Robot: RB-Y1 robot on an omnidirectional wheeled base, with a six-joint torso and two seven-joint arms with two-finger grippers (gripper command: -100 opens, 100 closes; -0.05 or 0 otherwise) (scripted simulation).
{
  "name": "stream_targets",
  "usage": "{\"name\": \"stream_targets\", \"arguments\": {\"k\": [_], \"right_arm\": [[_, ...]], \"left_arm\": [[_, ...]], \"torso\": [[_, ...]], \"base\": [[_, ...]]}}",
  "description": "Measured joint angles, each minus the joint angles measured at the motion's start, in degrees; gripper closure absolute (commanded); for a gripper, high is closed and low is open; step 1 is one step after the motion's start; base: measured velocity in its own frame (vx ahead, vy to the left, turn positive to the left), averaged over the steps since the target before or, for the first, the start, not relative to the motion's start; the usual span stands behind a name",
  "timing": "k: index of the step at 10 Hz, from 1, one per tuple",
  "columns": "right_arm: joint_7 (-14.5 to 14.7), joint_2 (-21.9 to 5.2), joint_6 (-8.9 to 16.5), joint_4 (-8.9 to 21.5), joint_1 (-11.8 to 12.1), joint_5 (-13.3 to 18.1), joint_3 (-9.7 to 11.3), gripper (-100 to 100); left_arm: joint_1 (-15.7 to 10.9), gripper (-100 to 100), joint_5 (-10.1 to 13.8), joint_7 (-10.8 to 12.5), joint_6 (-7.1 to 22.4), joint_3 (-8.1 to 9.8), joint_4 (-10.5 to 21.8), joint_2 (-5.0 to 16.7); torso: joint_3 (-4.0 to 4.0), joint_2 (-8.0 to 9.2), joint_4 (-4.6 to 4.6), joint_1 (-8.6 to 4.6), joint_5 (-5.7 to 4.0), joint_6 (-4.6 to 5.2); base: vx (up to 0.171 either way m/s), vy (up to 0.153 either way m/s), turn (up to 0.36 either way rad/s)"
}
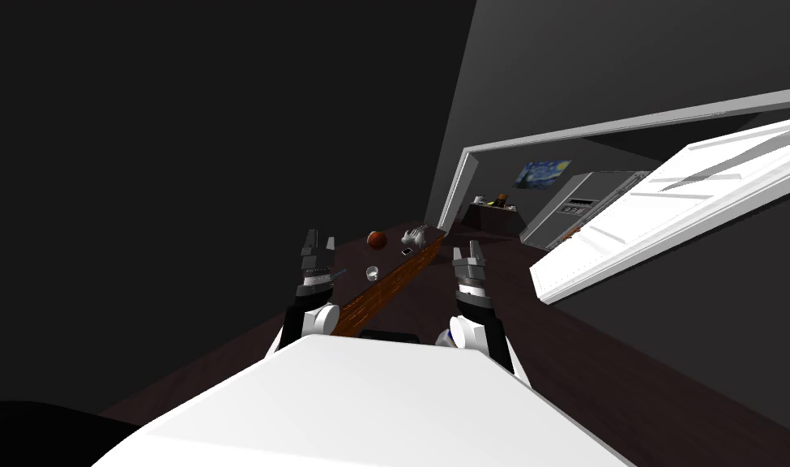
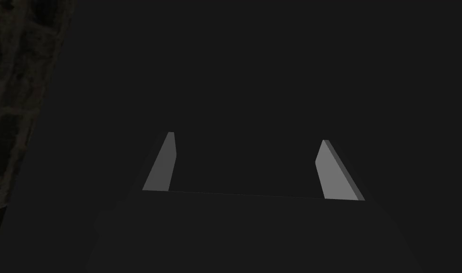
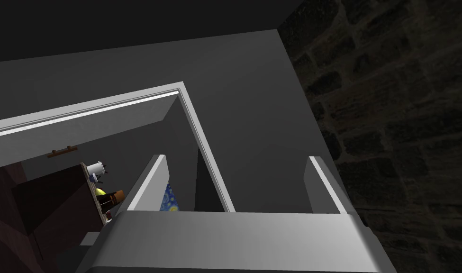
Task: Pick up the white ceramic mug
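- The left pincer (image 1: 318, 242) hangs over the near left part of the counter (image 1: 385, 292). Its two fingers (image 2: 161, 163) stand well apart, with nothing between them.
- The right pincer (image 1: 469, 253) hangs just off the counter's right edge. Its fingers (image 3: 149, 185) are also apart and hold nothing.
- The mug (image 1: 372, 273), small and white, stands upright on the counter's dark top between the two pincers. It is nearer the left one and touches neither.
- Past the mug lies a small dark thing (image 1: 406, 252).
- Farther along the counter sit a red-brown ball (image 1: 376, 239) and, beside it, a white hand-shaped thing (image 1: 415, 236).
- Beyond the counter's far end is a pale door frame (image 1: 466, 174), with a white door (image 1: 668, 211) swung open to the right.
- Through the doorway stand a grey fridge (image 1: 583, 207) and a blue painting (image 1: 543, 173) on the wall.
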Motion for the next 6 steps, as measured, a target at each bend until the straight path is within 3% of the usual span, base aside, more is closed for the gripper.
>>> {"name": "stream_targets", "arguments": {"k": [6], "right_arm": [[0.00,0.01,0.00,0.00,0.00,0.00,0.01,0]], "left_arm": [[0.09,-100,-1.15,-0.32,-1.69,1.94,8.56,7.09]], "torso": [[-0.03,-0.05,-0.01,-0.25,-0.05,0.00]], "base": [[0.005,-0.063,0.011]]}}
